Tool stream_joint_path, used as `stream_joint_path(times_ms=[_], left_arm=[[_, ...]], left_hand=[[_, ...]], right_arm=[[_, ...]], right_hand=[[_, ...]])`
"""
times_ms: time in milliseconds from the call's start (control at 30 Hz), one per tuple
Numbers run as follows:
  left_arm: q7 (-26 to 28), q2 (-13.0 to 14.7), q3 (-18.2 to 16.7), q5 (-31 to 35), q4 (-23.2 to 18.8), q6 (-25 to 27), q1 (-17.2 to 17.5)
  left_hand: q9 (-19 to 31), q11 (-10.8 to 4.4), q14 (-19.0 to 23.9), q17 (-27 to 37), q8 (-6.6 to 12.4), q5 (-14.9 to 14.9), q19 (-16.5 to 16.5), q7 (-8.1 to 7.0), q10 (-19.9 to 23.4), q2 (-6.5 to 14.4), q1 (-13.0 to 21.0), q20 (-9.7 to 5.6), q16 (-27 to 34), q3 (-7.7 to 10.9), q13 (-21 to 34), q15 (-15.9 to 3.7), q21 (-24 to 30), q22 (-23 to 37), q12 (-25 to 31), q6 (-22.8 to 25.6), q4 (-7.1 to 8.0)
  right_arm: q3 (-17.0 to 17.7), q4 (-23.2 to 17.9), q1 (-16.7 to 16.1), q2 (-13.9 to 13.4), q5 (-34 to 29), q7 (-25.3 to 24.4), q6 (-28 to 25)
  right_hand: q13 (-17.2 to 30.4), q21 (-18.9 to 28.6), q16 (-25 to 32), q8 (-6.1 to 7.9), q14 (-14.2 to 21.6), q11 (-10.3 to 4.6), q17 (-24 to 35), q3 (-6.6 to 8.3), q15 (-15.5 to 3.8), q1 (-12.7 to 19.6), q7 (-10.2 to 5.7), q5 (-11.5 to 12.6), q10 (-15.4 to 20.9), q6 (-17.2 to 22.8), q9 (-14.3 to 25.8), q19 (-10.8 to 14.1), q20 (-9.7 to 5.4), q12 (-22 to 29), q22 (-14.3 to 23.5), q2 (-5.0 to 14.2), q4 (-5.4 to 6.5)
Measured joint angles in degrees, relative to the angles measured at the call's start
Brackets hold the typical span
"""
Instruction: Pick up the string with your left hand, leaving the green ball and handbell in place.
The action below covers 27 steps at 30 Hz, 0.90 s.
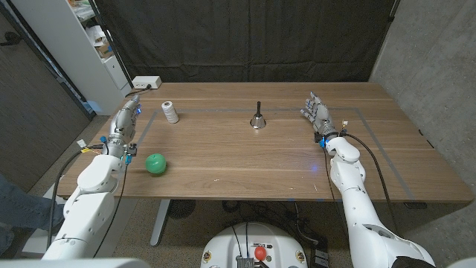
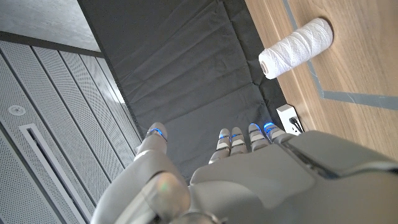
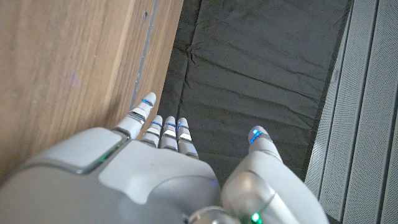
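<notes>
A spool of white string [image 1: 170, 112] stands upright toward the far left of the wooden tabletop [image 1: 282, 160], just inside a faint taped line, as the left robot hand [image 1: 127, 119] moves slowly beside it with fingers extended and holding nothing. In the left wrist view the spool [image 2: 295, 46] sits ahead and to one side of the fingertips [image 2: 236, 135], clearly apart from them, so the reach seems not yet begun. The hand is moving slowly at the table's left edge to leave the objects undisturbed.

The green ball [image 1: 155, 164] lies nearer the robot, close by the left forearm, while the small handbell [image 1: 257, 119] stands upright near the middle, well apart from the spool. That spacing appears to give the left robot hand open wood on every side of the string; the likelier hazard is the forearm brushing the ball as it swings inward.

The right robot hand [image 1: 317, 113] is held at the far right, fingers straight and loosely spread, empty, with bare tabletop between it and the bell.
</notes>
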Motion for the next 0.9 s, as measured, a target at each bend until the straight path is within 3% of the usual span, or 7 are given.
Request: stream_joint_path(times_ms=[500, 900], left_arm=[[0.4, -0.1, -1.4, 0.5, 0.2, 0.3, 0.8], [0.3, 0.1, -1.7, 0.5, 2.9, 0.2, -0.4]], left_hand=[[0.0, 0.0, 0.3, 0.0, 0.0, 0.0, 0.1, -0.21, 0.0, 0.0, 0.6, 0.52, 0.0, 0.0, 0.0, -0.26, -0.2, 0.0, 0.0, 0.2, 0.0], [0.0, -0.31, 0.3, 0.0, 0.0, 0.0, 0.1, -0.21, 0.3, -0.2, 0.8, 0.52, 0.0, -0.18, 0.0, -0.26, -0.2, 0.0, 0.0, 0.2, -0.18]], right_arm=[[-0.2, 0.0, 0.2, -0.1, 0.0, 0.2, 0.5], [-0.4, -0.4, 0.2, -0.2, -0.2, -0.1, 0.7]], right_hand=[[0.0, -0.2, 0.0, 0.0, 0.0, 0.0, 0.0, 0.0, 0.0, 0.0, 0.0, 0.0, 0.0, 0.0, 0.0, 0.0, 0.0, 0.0, 0.0, 0.0, 0.0], [0.0, -0.2, 0.2, 0.0, 0.2, -0.21, 0.0, 0.01, -0.22, 0.0, 0.0, 0.0, 0.2, 0.0, 0.0, 0.0, 0.01, 0.0, 0.0, 0.0, 0.01]])
